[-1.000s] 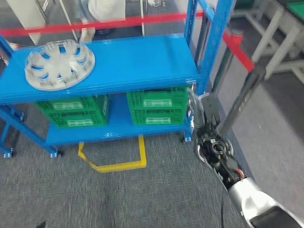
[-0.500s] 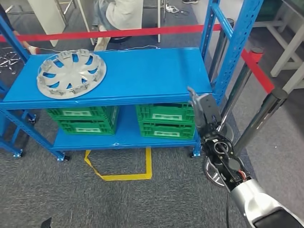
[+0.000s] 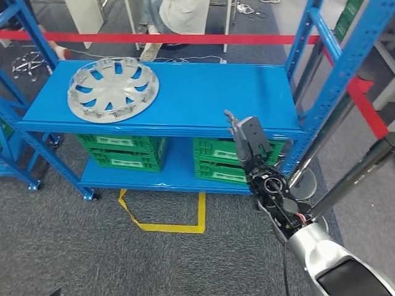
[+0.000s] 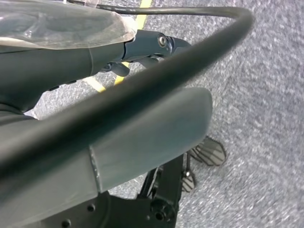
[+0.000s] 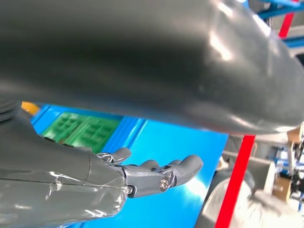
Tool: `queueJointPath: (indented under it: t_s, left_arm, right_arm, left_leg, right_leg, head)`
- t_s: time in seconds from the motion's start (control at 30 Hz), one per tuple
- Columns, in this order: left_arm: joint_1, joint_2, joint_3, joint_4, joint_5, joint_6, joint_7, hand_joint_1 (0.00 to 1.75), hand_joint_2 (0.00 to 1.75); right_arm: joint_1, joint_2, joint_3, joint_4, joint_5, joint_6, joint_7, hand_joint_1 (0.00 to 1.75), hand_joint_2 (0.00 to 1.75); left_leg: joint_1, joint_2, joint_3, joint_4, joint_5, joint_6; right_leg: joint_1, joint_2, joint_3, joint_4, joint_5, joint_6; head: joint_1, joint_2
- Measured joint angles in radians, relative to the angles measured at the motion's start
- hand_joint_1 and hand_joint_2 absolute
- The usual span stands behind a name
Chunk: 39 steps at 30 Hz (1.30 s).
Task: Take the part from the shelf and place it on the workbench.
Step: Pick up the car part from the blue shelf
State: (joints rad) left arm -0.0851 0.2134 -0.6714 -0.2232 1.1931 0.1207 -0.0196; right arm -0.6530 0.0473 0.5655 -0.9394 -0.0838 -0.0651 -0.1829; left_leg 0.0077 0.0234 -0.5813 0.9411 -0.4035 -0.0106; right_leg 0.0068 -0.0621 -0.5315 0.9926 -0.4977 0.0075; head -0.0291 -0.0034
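Note:
A silver wheel cover [image 3: 113, 89] lies flat on the left part of the blue shelf's top board [image 3: 210, 92]. My right hand [image 3: 247, 140] is raised in front of the shelf's right half, at the board's front edge, fingers stretched out and holding nothing. In the right wrist view the same right hand [image 5: 150, 175] shows straight fingers over the blue board. In the left wrist view my left hand [image 4: 143, 47] hangs above grey carpet with nothing in it. The wheel cover is well to the left of my right hand.
Two stacks of green crates [image 3: 123, 150] [image 3: 223, 160] sit on the lower shelf. Blue uprights [image 3: 344, 68] frame the shelf's right end, beside a metal stanchion [image 3: 353, 176] with red tape [image 3: 163, 38]. A person [image 3: 181, 13] sits behind the shelf. Yellow floor tape [image 3: 163, 225] marks the carpet.
The whole picture has shifted as the camera moved: the shelf now sits further right in view. My right hand has risen toward the top board's front edge.

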Motion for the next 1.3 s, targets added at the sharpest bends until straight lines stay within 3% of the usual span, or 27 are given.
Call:
queueJointPath:
  t_s: [0.03, 0.1, 0.13, 0.17, 0.2, 0.23, 0.3, 0.37, 0.43, 0.47, 0.53, 0.6, 0.67, 0.7, 0.73, 0.8, 0.83, 0.9, 0.97, 1.03, 1.1, 1.13, 1.17, 1.2, 1.23, 1.3]
  left_arm:
    - [0.000, 0.000, 0.000, 0.000, 0.000, -0.001, 0.000, 0.00, 0.00]
    - [-0.001, 0.002, 0.000, 0.000, -0.001, -0.001, -0.002, 0.00, 0.00]
    - [-0.002, 0.002, 0.000, 0.000, -0.001, -0.002, -0.002, 0.00, 0.00]
    - [-0.001, 0.002, 0.000, 0.000, -0.002, -0.002, -0.003, 0.00, 0.00]
    - [0.000, 0.002, 0.000, 0.000, -0.002, -0.002, -0.003, 0.00, 0.00]
    - [0.001, 0.002, 0.000, 0.000, -0.001, -0.003, -0.003, 0.00, 0.00]
    - [0.000, 0.001, 0.000, 0.000, -0.001, -0.004, -0.003, 0.00, 0.00]
    - [-0.002, 0.000, 0.000, 0.000, 0.000, -0.004, -0.003, 0.00, 0.00]
    - [0.000, 0.001, 0.000, 0.000, 0.000, -0.004, -0.004, 0.00, 0.00]
    - [0.002, 0.000, 0.000, 0.000, 0.001, -0.004, -0.004, 0.00, 0.00]
    - [0.002, 0.000, 0.000, 0.000, 0.002, -0.004, -0.004, 0.00, 0.00]
    - [-0.002, 0.000, 0.000, 0.000, 0.002, -0.004, -0.004, 0.00, 0.00]
    - [-0.003, 0.000, 0.000, 0.000, 0.002, -0.004, -0.004, 0.00, 0.00]
    - [-0.002, -0.001, 0.000, 0.000, 0.003, -0.004, -0.004, 0.00, 0.00]
    - [-0.001, -0.001, 0.000, 0.000, 0.003, -0.004, -0.004, 0.00, 0.00]
    - [-0.002, 0.000, 0.000, 0.000, 0.003, -0.004, -0.004, 0.00, 0.00]
    - [-0.003, 0.001, 0.000, 0.000, 0.004, -0.004, -0.004, 0.00, 0.00]
    - [-0.003, 0.001, 0.000, 0.000, 0.006, -0.004, -0.005, 0.00, 0.00]
    - [-0.002, 0.001, 0.000, 0.000, 0.009, -0.003, -0.005, 0.00, 0.00]
    - [-0.002, 0.001, 0.000, 0.000, 0.011, -0.001, -0.006, 0.00, 0.00]
    - [-0.003, 0.002, 0.001, 0.000, 0.013, 0.001, -0.006, 0.00, 0.00]
    - [-0.004, 0.002, 0.001, 0.000, 0.015, 0.002, -0.006, 0.00, 0.00]
    - [-0.004, 0.001, 0.001, 0.000, 0.016, 0.003, -0.006, 0.00, 0.00]
    - [-0.004, 0.001, 0.001, 0.000, 0.018, 0.004, -0.006, 0.00, 0.00]
    - [-0.003, 0.001, 0.001, 0.000, 0.020, 0.005, -0.006, 0.00, 0.00]
    - [-0.003, 0.000, 0.001, 0.000, 0.024, 0.007, -0.006, 0.00, 0.00]
  right_arm:
    - [0.000, 0.000, 0.000, 0.000, 0.000, -0.001, 0.000, 0.00, 0.00]
    - [0.005, 0.000, 0.001, 0.003, 0.000, -0.001, 0.001, 0.00, 0.00]
    - [0.009, 0.000, 0.002, 0.004, 0.000, -0.002, 0.002, 0.00, 0.00]
    - [0.013, 0.000, 0.002, 0.006, 0.000, -0.002, 0.003, 0.00, 0.00]
    - [0.016, 0.000, 0.002, 0.007, 0.000, -0.002, 0.004, 0.00, 0.00]
    - [0.016, 0.000, 0.002, 0.007, 0.000, -0.002, 0.004, 0.00, 0.00]
    - [0.014, -0.001, 0.003, 0.008, 0.000, -0.002, 0.004, 0.00, 0.00]
    - [0.013, -0.002, 0.004, 0.009, 0.000, -0.002, 0.005, 0.00, 0.00]
    - [0.012, -0.002, 0.005, 0.009, 0.000, -0.002, 0.006, 0.00, 0.00]
    - [0.012, -0.002, 0.006, 0.009, 0.000, -0.002, 0.006, 0.00, 0.00]
    - [0.008, -0.002, 0.006, 0.008, 0.000, -0.002, 0.005, 0.00, 0.00]
    - [0.008, -0.002, 0.006, 0.008, 0.000, -0.001, 0.005, 0.00, 0.00]
    - [0.010, -0.002, 0.006, 0.009, 0.000, -0.001, 0.006, 0.00, 0.00]
    - [0.011, -0.002, 0.007, 0.009, 0.000, 0.000, 0.006, 0.00, 0.00]
    - [0.012, -0.002, 0.007, 0.009, 0.000, 0.000, 0.006, 0.00, 0.00]
    - [0.010, -0.002, 0.007, 0.009, 0.000, 0.000, 0.006, 0.00, 0.00]
    - [0.008, -0.002, 0.008, 0.009, 0.000, 0.000, 0.006, 0.00, 0.00]
    - [0.005, -0.001, 0.008, 0.009, 0.000, 0.002, 0.006, 0.00, 0.00]
    - [0.001, 0.002, 0.010, 0.009, 0.001, 0.006, 0.005, 0.00, 0.00]
    - [-0.003, 0.004, 0.012, 0.010, 0.003, 0.009, 0.002, 0.00, 0.00]
    - [-0.004, 0.004, 0.014, 0.013, 0.003, 0.010, -0.004, 0.00, 0.00]
    - [-0.003, 0.004, 0.015, 0.016, 0.000, 0.009, -0.009, 0.00, 0.00]
    - [-0.002, 0.004, 0.016, 0.019, -0.005, 0.009, -0.014, 0.00, 0.00]
    - [-0.001, 0.004, 0.017, 0.021, -0.010, 0.008, -0.019, 0.00, 0.00]
    - [-0.001, 0.004, 0.018, 0.024, -0.015, 0.008, -0.025, 0.00, 0.00]
    - [-0.005, 0.005, 0.019, 0.030, -0.024, 0.008, -0.035, 0.00, 0.00]
  left_leg:
    - [0.003, -0.009, 0.005, -0.002, -0.001, 0.005]
    - [0.002, -0.029, 0.010, -0.002, -0.005, 0.011]
    - [0.001, -0.042, 0.012, -0.002, -0.007, 0.012]
    - [0.001, -0.055, 0.015, -0.001, -0.010, 0.013]
    - [0.000, -0.068, 0.019, -0.001, -0.013, 0.012]
    - [0.000, -0.081, 0.025, -0.001, -0.016, 0.010]
    - [0.000, -0.104, 0.032, 0.000, -0.024, 0.005]
    - [0.006, -0.125, 0.026, 0.001, -0.025, -0.004]
    - [0.011, -0.145, 0.020, -0.001, -0.023, -0.016]
    - [0.010, -0.138, 0.018, 0.003, -0.026, -0.021]
    - [0.006, -0.091, -0.011, 0.064, -0.057, -0.030]
    - [0.006, -0.045, -0.088, 0.201, -0.112, -0.036]
    - [0.010, -0.035, -0.153, 0.298, -0.134, -0.042]
    - [0.011, -0.032, -0.157, 0.290, -0.116, -0.044]
    - [0.012, -0.025, -0.137, 0.239, -0.081, -0.045]
    - [0.010, 0.011, -0.062, 0.086, -0.006, -0.042]
    - [0.007, 0.025, -0.033, 0.030, 0.015, -0.037]
    - [0.000, 0.029, -0.017, -0.006, 0.019, -0.025]
    - [0.002, 0.006, -0.015, -0.008, 0.018, -0.014]
    - [0.007, -0.012, -0.007, -0.011, 0.016, -0.003]
    - [0.008, -0.025, -0.001, -0.011, 0.012, 0.006]
    - [0.007, -0.033, 0.001, -0.011, 0.010, 0.009]
    - [0.007, -0.041, 0.005, -0.011, 0.007, 0.010]
    - [0.006, -0.050, 0.009, -0.011, 0.003, 0.010]
    - [0.007, -0.058, 0.015, -0.011, -0.001, 0.009]
    - [0.007, -0.071, 0.028, -0.009, -0.013, 0.002]
  right_leg:
    - [-0.002, 0.019, -0.021, 0.048, -0.026, 0.005]
    - [-0.006, 0.050, -0.093, 0.195, -0.086, 0.012]
    - [-0.006, 0.055, -0.128, 0.255, -0.102, 0.014]
    - [-0.006, 0.057, -0.149, 0.281, -0.098, 0.013]
    - [-0.006, 0.060, -0.149, 0.265, -0.073, 0.012]
    - [-0.006, 0.066, -0.130, 0.207, -0.029, 0.008]
    - [-0.008, 0.107, -0.071, 0.061, 0.052, -0.002]
    - [-0.007, 0.141, -0.036, -0.016, 0.076, -0.010]
    - [-0.007, 0.132, -0.026, -0.031, 0.070, -0.016]
    - [-0.008, 0.121, -0.019, -0.038, 0.071, -0.020]
    - [-0.012, 0.095, -0.003, -0.054, 0.072, -0.029]
    - [-0.010, 0.069, 0.004, -0.058, 0.068, -0.036]
    - [-0.009, 0.043, 0.007, -0.058, 0.062, -0.038]
    - [-0.009, 0.031, 0.009, -0.058, 0.058, -0.038]
    - [-0.009, 0.019, 0.013, -0.058, 0.055, -0.036]
    - [-0.006, -0.002, 0.022, -0.056, 0.044, -0.029]
    - [-0.003, -0.010, 0.026, -0.055, 0.038, -0.024]
    - [0.003, -0.026, 0.032, -0.054, 0.027, -0.013]
    - [0.000, -0.034, 0.037, -0.051, 0.016, -0.003]
    - [-0.006, -0.002, 0.018, 0.002, -0.020, 0.006]
    - [-0.010, 0.044, -0.047, 0.142, -0.084, 0.013]
    - [-0.010, 0.053, -0.086, 0.217, -0.110, 0.015]
    - [-0.011, 0.057, -0.116, 0.267, -0.118, 0.017]
    - [-0.012, 0.059, -0.129, 0.277, -0.105, 0.017]
    - [-0.013, 0.059, -0.121, 0.244, -0.072, 0.016]
    - [-0.016, 0.064, -0.068, 0.103, 0.014, 0.013]
  head:
    - [0.006, 0.000]
    - [0.018, 0.000]
    - [0.023, 0.000]
    - [0.027, 0.000]
    - [0.031, 0.000]
    - [0.036, 0.000]
    - [0.042, 0.000]
    - [0.045, 0.000]
    - [0.046, 0.000]
    - [0.046, 0.000]
    - [0.037, 0.000]
    - [0.025, 0.000]
    - [0.017, 0.000]
    - [0.013, 0.000]
    - [0.008, 0.000]
    - [0.000, 0.000]
    - [-0.002, 0.000]
    - [0.001, 0.000]
    - [0.007, 0.000]
    - [0.014, 0.000]
    - [0.026, 0.000]
    - [0.032, 0.000]
    - [0.036, 0.000]
    - [0.040, 0.000]
    - [0.043, 0.000]
    - [0.052, 0.000]
